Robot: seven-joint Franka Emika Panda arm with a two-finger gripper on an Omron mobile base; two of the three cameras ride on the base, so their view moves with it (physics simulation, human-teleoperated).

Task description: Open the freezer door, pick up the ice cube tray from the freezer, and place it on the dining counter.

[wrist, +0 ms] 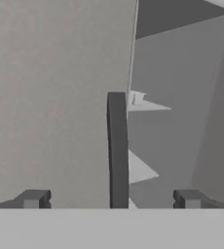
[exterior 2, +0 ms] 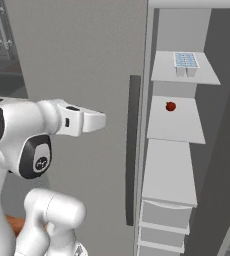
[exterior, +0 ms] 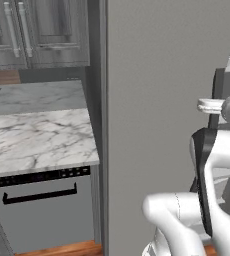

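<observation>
The freezer compartment stands open in the right base view, with white shelves [exterior 2: 174, 122] exposed. The pale-blue ice cube tray [exterior 2: 186, 62] lies on the top shelf, and in the hand view it is a small pale shape [wrist: 138, 98] far ahead. A dark slab along the right edge [exterior 2: 226, 150] may be the swung-out freezer door; I cannot tell. The closed grey door [exterior 2: 82, 60] left of the opening carries a dark vertical handle [exterior 2: 134, 150]. My gripper [wrist: 111, 199] is open and empty, facing that handle [wrist: 117, 151] from a distance. My white hand [exterior 2: 87, 120] hovers left of it.
A small red round item [exterior 2: 170, 106] sits on the second shelf, with white drawers [exterior 2: 164, 220] below. To the left are a marble worktop [exterior: 37, 135], a dishwasher front [exterior: 42, 210] and panelled cabinet doors [exterior: 37, 30]. My arm [exterior: 212, 165] fills the lower right.
</observation>
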